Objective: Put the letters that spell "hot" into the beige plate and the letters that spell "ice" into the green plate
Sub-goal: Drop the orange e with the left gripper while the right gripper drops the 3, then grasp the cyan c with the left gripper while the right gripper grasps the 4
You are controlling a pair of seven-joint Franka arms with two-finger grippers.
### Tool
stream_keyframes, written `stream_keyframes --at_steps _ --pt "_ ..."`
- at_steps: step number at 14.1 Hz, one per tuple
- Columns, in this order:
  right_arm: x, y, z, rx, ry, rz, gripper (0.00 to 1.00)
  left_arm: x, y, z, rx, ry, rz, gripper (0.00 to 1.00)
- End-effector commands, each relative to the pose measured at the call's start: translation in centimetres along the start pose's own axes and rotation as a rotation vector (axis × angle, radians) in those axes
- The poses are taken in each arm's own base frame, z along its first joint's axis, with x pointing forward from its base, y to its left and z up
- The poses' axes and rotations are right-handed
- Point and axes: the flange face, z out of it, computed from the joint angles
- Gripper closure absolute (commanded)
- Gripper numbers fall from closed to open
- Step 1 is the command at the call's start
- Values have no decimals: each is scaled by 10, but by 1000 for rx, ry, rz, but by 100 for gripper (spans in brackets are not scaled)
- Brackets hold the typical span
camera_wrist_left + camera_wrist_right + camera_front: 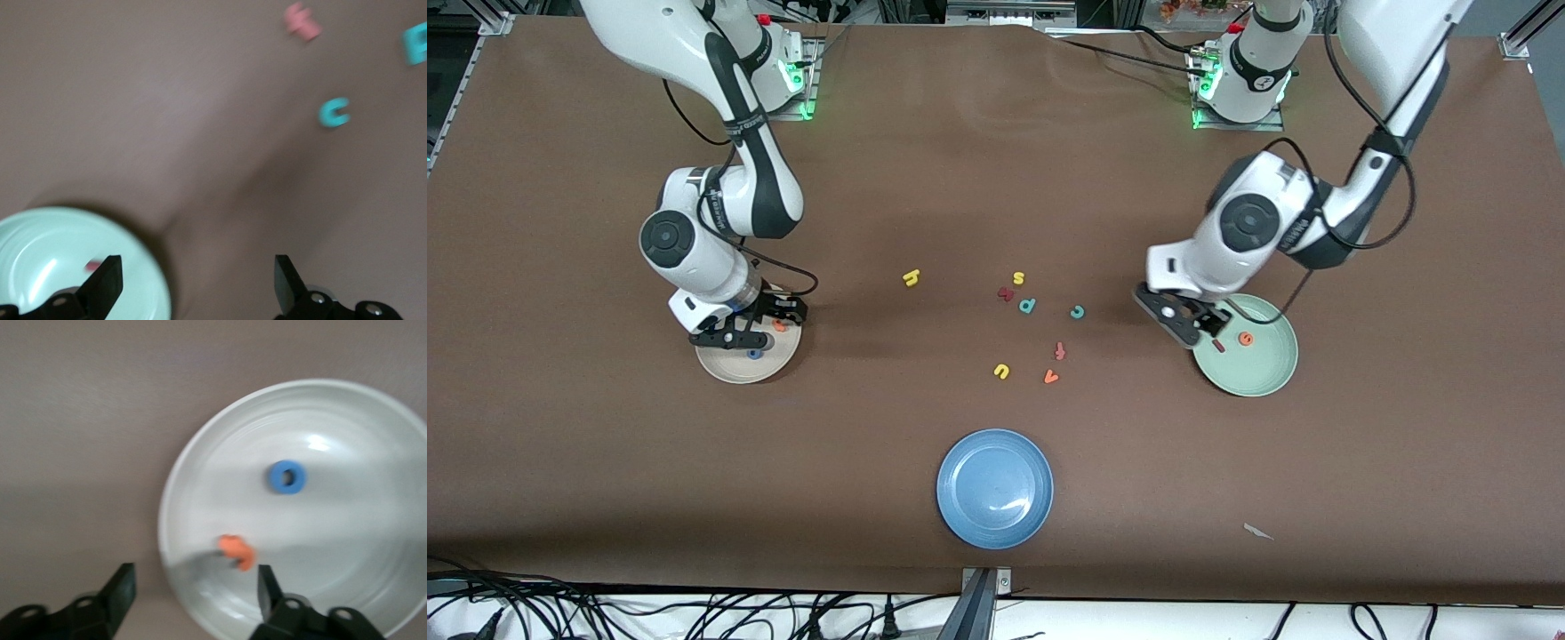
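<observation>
Two plates already hold letters. On the beige plate (pixel 734 366), toward the right arm's end of the surface (pixel 996 160), lie the blue o (pixel 755 354) and the orange t (pixel 780 326). The right gripper (pixel 738 331) hangs low over this plate's edge with its fingers (pixel 120 590) spread wide and nothing between them; in the right wrist view the t sits just off one fingertip, apart from it.

On the green plate (pixel 1258 369), toward the left arm's end, rest the orange e (pixel 1246 338) and the dark red i (pixel 1219 346). The left gripper (pixel 1199 322) is over the rim of that plate, fingers (pixel 105 283) wide apart and empty.

Still loose on the surface between the two plates: the yellow h (pixel 911 278), nearest the beige plate, and the teal c (pixel 1077 311), nearest the green one. Around them lie a yellow s (pixel 1018 278), a dark red letter (pixel 1005 293), a teal p (pixel 1027 305), a red f-like letter (pixel 1060 351), a yellow u (pixel 1001 371) and an orange v (pixel 1051 377).

A blue plate (pixel 994 488) sits nearer the front camera than the scattered letters, bare.
</observation>
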Motion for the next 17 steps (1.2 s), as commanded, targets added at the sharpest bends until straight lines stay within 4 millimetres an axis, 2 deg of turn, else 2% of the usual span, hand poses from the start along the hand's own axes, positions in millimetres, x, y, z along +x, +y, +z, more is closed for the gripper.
stream_keyframes --at_steps 1,5,8,11,13,14,15,17 --pt "-17 -42 -8 43 -10 161 0 29 34 17 -42 -4 17 0" --pt "-51 -104 -6 43 -16 409 0 52 58 45 -98 53 21 0" --pt "-73 -134 -4 57 1 530 0 62 78 52 -100 74 42 1" --pt "-95 -159 4 72 24 615 0 63 78 73 -125 91 34 5" --pt "-105 -168 10 68 26 644 0 64 81 75 -102 92 66 11" --pt "-108 -166 16 71 35 653 0 65 83 84 -96 95 85 11" --pt "-113 -163 20 78 46 654 0 64 76 88 -82 115 91 10" --pt "-123 -161 30 82 56 656 0 65 74 90 -78 122 92 11"
